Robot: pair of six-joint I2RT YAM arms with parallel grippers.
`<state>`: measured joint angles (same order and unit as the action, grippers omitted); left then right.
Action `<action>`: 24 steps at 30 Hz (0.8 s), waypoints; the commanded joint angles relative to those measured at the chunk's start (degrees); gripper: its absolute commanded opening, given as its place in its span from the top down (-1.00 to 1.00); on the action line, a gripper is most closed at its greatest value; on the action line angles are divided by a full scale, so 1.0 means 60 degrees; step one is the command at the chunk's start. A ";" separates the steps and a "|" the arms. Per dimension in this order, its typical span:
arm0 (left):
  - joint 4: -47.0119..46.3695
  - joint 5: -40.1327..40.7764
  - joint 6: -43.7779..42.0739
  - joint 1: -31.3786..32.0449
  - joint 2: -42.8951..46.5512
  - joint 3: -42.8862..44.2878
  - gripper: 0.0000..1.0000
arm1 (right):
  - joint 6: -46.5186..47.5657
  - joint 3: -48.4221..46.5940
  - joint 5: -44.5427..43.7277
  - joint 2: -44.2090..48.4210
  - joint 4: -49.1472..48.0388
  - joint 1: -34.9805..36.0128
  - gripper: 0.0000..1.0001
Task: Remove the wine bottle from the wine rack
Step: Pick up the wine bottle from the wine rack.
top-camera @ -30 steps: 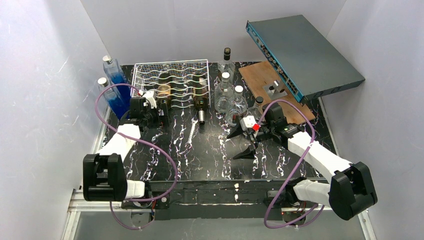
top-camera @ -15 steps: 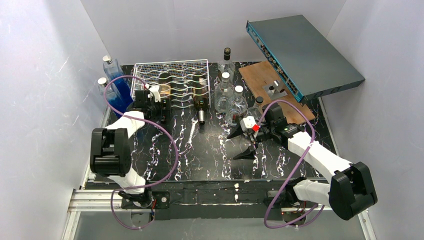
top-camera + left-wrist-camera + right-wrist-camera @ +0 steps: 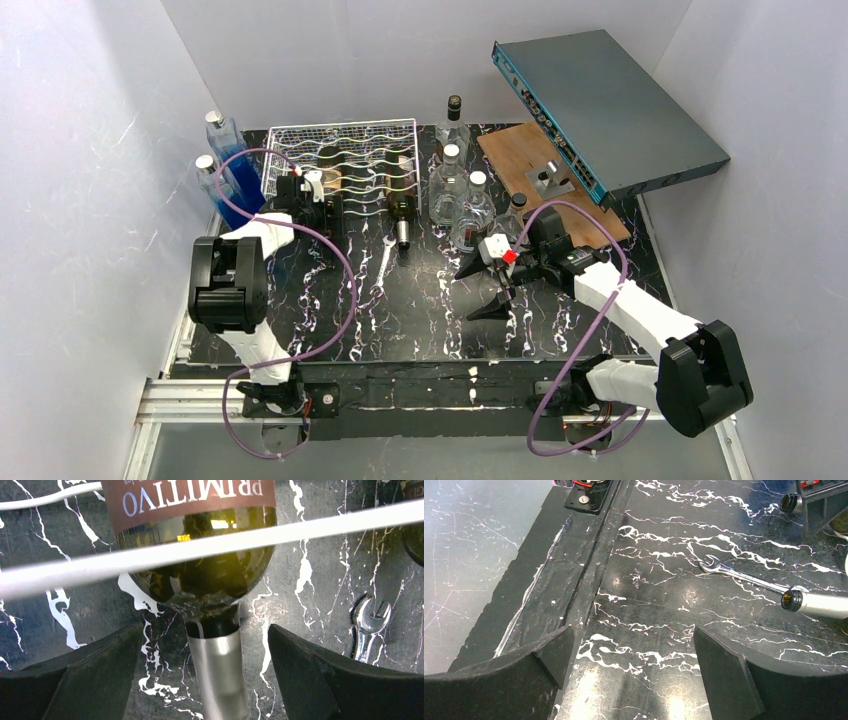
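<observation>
The silver-white wire wine rack (image 3: 340, 150) lies at the back left of the table. A dark green wine bottle (image 3: 200, 575) with a brown label lies in it, its silver foil neck (image 3: 220, 675) poking out under the front wire (image 3: 320, 525). My left gripper (image 3: 325, 207) (image 3: 205, 632) is open at the rack's front edge, one finger on each side of that neck with gaps on both sides. A second bottle (image 3: 402, 195) lies further right in the rack. My right gripper (image 3: 466, 295) (image 3: 631, 645) hovers open over the table's middle, holding nothing.
A wrench (image 3: 383, 265) (image 3: 744, 577) lies on the black marble table (image 3: 420, 320) between the two bottle necks. Clear glass bottles (image 3: 455, 190) stand right of the rack, blue bottles (image 3: 228, 165) to its left. A wooden board (image 3: 520, 160) and a grey-blue box (image 3: 610, 100) lie at back right.
The left arm has stretched forward, carrying its gripper up to the rack's front and around the bottle's neck. The right arm has not moved.
</observation>
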<state>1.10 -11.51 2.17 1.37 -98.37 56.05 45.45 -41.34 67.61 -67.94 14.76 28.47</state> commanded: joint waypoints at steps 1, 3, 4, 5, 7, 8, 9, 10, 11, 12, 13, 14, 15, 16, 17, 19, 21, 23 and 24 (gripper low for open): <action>0.0503 0.0214 -0.0087 0.0035 -0.0225 0.0515 -0.86 | 0.0190 -0.0214 0.0080 -0.0051 0.0132 -0.0058 -0.97; 0.0571 0.0264 -0.0111 0.0028 -0.0351 0.0569 -0.85 | 0.0217 -0.0214 0.0069 -0.0051 0.0146 -0.0058 -0.97; 0.0571 0.0285 -0.0133 0.0028 -0.0393 0.0572 -0.83 | 0.0208 -0.0214 0.0055 -0.0057 0.0147 -0.0057 -0.97; 0.0557 0.0309 -0.0160 0.0015 -0.0416 0.0553 -0.81 | 0.0211 -0.0214 0.0051 -0.0065 0.0147 -0.0057 -0.97; 0.0481 0.0363 -0.0186 0.0021 -0.0436 0.0471 -0.79 | 0.0209 -0.0216 0.0052 -0.0073 0.0147 -0.0061 -0.97; 0.0454 0.0385 -0.0199 0.0021 -0.0437 0.0450 -0.78 | 0.0228 -0.0214 0.0043 -0.0073 0.0147 -0.0058 -0.97; 0.0425 0.0397 -0.0214 0.0021 -0.0444 0.0439 -0.76 | 0.0226 -0.0214 0.0053 -0.0084 0.0147 -0.0057 -0.97; 0.0425 0.0419 -0.0216 0.0021 -0.0458 0.0448 -0.73 | 0.0228 -0.0214 0.0050 -0.0089 0.0150 -0.0057 -0.97; 0.0436 0.0434 -0.0223 0.0020 -0.0485 0.0471 -0.70 | 0.0232 -0.0214 0.0054 -0.0100 0.0149 -0.0057 -0.97; 0.0485 0.0438 -0.0230 0.0019 -0.0518 0.0511 -0.68 | 0.0227 -0.0214 0.0047 -0.0102 0.0160 -0.0057 -0.97; 0.0533 0.0438 -0.0231 0.0017 -0.0555 0.0567 -0.66 | 0.0235 -0.0214 0.0050 -0.0111 0.0161 -0.0057 -0.97; 0.0583 0.0449 -0.0231 0.0019 -0.0598 0.0609 -0.64 | 0.0236 -0.0214 0.0039 -0.0116 0.0161 -0.0059 -0.97; 0.0633 0.0460 -0.0231 0.0014 -0.0629 0.0649 -0.63 | 0.0246 -0.0214 0.0039 -0.0124 0.0161 -0.0058 -0.97; 0.0667 0.0480 -0.0218 0.0011 -0.0653 0.0685 -0.63 | 0.0247 -0.0214 0.0032 -0.0121 0.0169 -0.0057 -0.97; 0.0691 0.0493 -0.0224 0.0020 -0.0680 0.0702 -0.62 | 0.0254 -0.0214 0.0024 -0.0106 0.0176 -0.0058 -0.97; 0.0704 0.0544 -0.0234 0.0021 -0.0714 0.0713 -0.61 | 0.0261 -0.0221 0.0012 -0.0117 0.0176 -0.0057 -0.97; 0.0710 0.0535 -0.0157 0.0021 -0.0742 0.0700 -0.57 | 0.0289 -0.0229 0.0010 -0.0131 0.0203 -0.0057 -0.97; 0.0661 0.0497 0.0100 0.0013 -0.0824 0.0669 -0.56 | 0.0300 -0.0243 -0.0010 -0.0131 0.0220 -0.0057 -0.97; 0.0625 0.0483 0.0142 0.0021 -0.0845 0.0638 -0.53 | 0.0319 -0.0243 -0.0016 -0.0131 0.0234 -0.0061 -0.97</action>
<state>3.44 -8.75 1.98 1.37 -101.78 59.48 46.57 -41.36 67.42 -68.36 15.49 28.45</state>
